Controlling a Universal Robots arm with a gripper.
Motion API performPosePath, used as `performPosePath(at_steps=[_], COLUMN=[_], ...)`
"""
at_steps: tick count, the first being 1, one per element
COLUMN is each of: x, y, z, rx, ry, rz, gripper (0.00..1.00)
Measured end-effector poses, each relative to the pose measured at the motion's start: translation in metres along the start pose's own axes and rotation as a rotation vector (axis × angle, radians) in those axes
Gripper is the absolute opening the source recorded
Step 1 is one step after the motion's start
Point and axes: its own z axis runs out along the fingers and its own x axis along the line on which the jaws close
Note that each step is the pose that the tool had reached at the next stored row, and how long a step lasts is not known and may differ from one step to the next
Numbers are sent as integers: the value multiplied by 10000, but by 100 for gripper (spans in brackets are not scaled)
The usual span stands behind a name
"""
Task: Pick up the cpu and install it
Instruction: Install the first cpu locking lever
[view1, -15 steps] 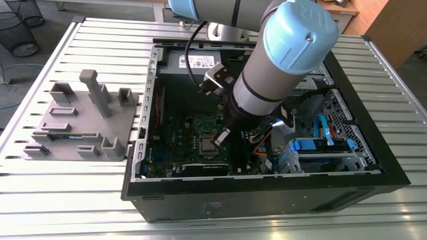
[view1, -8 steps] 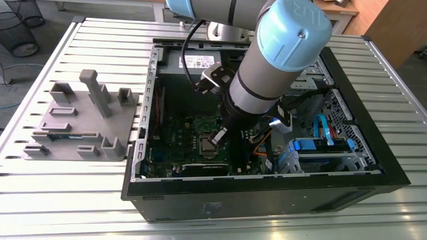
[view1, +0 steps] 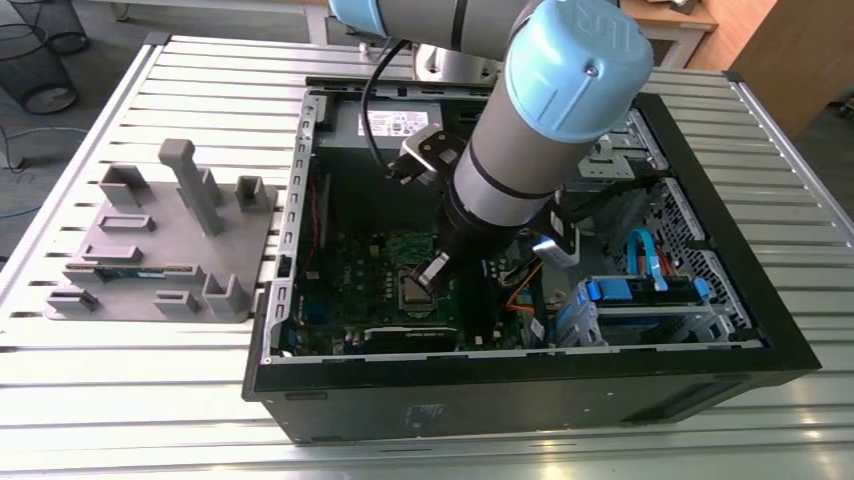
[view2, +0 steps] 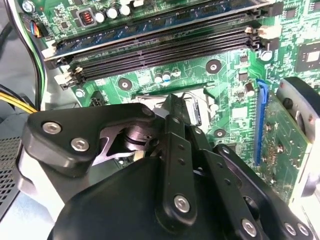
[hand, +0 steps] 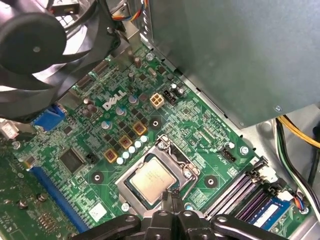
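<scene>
- cpu (hand: 152, 181) lies flat in its socket (hand: 186, 169) on the motherboard (hand: 200, 125). In the first wrist view its silver top faces up and sits square to the metal frame around it.
- By my reading, the pick and the placing are done: the chip is in its seat, not in the hand. I cannot tell whether the socket's frame is latched down, so securing it may be what is left.
- My hand (hand: 172, 201) hangs just over the socket's edge, near one corner of the cpu. Its two fingers (view2: 172, 135) stand pressed together with no gap showing in both wrist views, and they carry nothing. I cannot tell whether the tips touch the frame.
- In the exterior view the hand is down inside the computer case (view1: 534, 390), toward 8 o'clock from the case's middle, over the board.
- A grey parts fixture (view1: 147, 250) sits on the worktop (view1: 134, 400) at 9 o'clock from the case, well apart from the hand.
</scene>
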Motion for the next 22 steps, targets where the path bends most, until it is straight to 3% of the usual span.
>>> performPosePath(at_steps=[8,13,18,22], x=[-5,-16,-26,-27], y=[-4,6,14,16], z=[51,61,69,70], rx=[192,241,356,369], ry=[60,97,204,212], rz=[82,138,254,285], gripper=[11,11,11,11])
